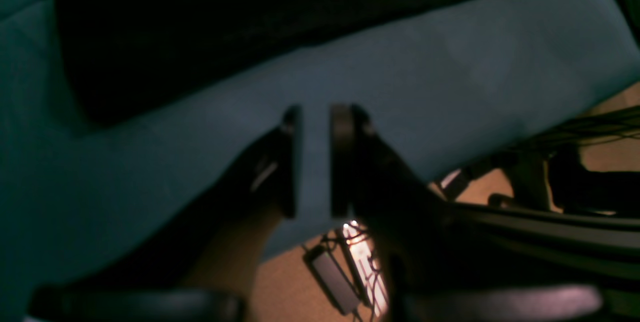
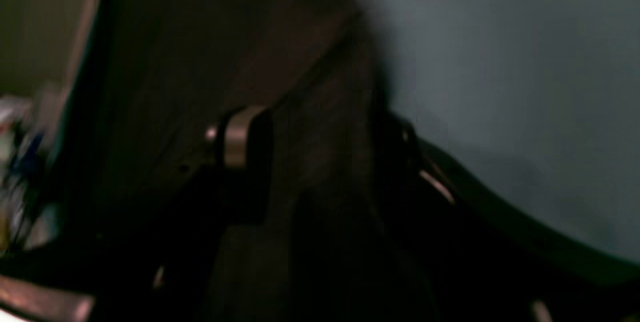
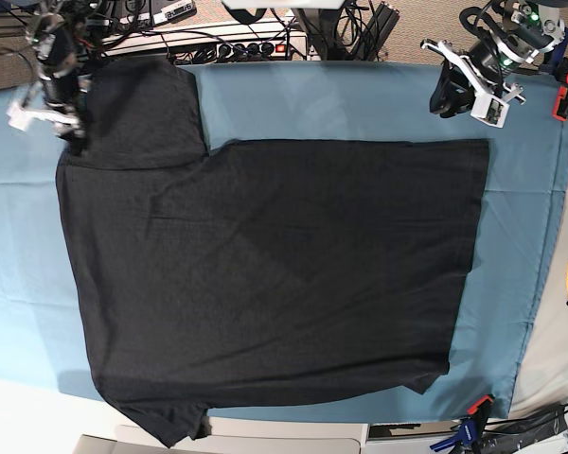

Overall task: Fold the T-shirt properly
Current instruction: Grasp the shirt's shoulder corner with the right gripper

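I am looking at the T-shirt (image 3: 265, 284) lying spread flat, plain black side up, across the teal cloth (image 3: 360, 104) covering the desk. One sleeve is lying folded over by the right fingers (image 3: 71, 109), and the far hem is ending just short of the left fingers (image 3: 454, 90). In the right wrist view, dark fabric is filling the gap between the right fingers (image 2: 240, 137), which are standing wide above it; they are not gripping the sleeve. The left fingers (image 1: 292, 162) are hovering over bare cloth with a narrow gap between them, holding nothing, the shirt's edge lying beyond their tips.
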`<state>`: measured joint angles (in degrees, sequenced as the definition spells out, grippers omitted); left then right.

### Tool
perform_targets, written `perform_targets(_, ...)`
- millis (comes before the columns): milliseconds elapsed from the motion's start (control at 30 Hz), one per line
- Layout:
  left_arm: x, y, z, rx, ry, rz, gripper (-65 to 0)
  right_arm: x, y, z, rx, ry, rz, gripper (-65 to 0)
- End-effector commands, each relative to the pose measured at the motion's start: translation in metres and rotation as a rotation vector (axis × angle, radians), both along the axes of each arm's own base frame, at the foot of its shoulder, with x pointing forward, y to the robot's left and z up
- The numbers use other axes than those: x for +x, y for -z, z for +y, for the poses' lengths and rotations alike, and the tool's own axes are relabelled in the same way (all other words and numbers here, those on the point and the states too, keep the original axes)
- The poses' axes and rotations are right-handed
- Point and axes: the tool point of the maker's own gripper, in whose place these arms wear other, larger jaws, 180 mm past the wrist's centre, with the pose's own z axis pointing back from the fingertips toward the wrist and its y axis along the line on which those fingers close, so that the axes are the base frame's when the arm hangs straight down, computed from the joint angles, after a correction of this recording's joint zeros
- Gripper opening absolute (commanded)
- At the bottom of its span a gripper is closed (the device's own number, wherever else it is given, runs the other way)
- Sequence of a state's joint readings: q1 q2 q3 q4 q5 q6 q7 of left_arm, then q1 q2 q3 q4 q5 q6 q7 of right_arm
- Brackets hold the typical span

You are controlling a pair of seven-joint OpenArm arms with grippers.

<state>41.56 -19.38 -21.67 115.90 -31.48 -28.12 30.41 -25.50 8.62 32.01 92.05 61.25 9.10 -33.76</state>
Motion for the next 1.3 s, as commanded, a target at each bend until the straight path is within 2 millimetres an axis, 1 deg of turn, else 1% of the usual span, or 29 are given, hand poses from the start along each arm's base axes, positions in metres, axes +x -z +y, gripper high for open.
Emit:
perform_targets(0, 0.003, -0.009, -0.001, -0.010, 0.006, -0.033, -53.9, -0.009, 0.015, 0.018, 0.027, -0.064, 0.072, -32.8)
perform_targets(67, 0.003, -0.008, -0.001, -0.010, 0.006, -0.032, -53.9, -0.012, 0.026, 0.047, 0.058, -0.148, 0.098, -32.8)
perform_targets(133, 0.003, -0.008, -0.001, -0.010, 0.006, -0.033, -53.9, -0.016, 0.034, 0.071, 0.083, -0.216, 0.118, -32.8)
perform_targets(200, 0.003, -0.009, -0.001, -0.010, 0.006, -0.033, -53.9, -0.021, 0.039, 0.084, 0.090, -0.253, 0.137, -32.8)
perform_targets(233, 0.003, -0.008, -0.001, -0.010, 0.007, -0.033, -53.9, -0.022, 0.041, 0.085, 0.080, -0.263, 0.148, -32.8)
perform_targets(333, 0.003, -0.009, -0.001, -0.010, 0.006, -0.033, -53.9, -0.023, 0.040, 0.074, 0.036, -0.261, 0.158, -32.8)
perform_targets(467, 0.005, -0.009, -0.001, -0.011, 0.006, -0.038, -53.9, -0.026, 0.033, 0.041, -0.045, -0.239, 0.178, -32.8)
perform_targets(600, 0.005, -0.010, -0.001, -0.012, 0.006, -0.039, -53.9, -0.041, 0.027, 0.011, -0.106, -0.227, 0.222, -32.8)
perform_targets(700, 0.006, -0.011, -0.001, -0.014, 0.005, -0.046, -53.9, -0.052, 0.028, 0.003, -0.125, -0.240, 0.258, -32.8)
perform_targets(800, 0.010, -0.013, -0.002, -0.014, 0.008, -0.057, -53.9, -0.063, 0.032, 0.004, -0.119, -0.248, 0.290, -32.8)
perform_targets(900, 0.012, -0.013, -0.002, -0.014, 0.007, -0.062, -53.9, -0.070, 0.038, 0.010, -0.104, -0.268, 0.316, -32.8)
perform_targets(1100, 0.012, -0.013, -0.002, -0.014, 0.007, -0.062, -53.9, -0.074, 0.050, 0.032, -0.100, -0.344, 0.359, -32.8)
perform_targets(1267, 0.012, -0.013, -0.002, -0.014, 0.007, -0.063, -53.9, -0.083, 0.065, 0.057, -0.107, -0.441, 0.417, -32.8)
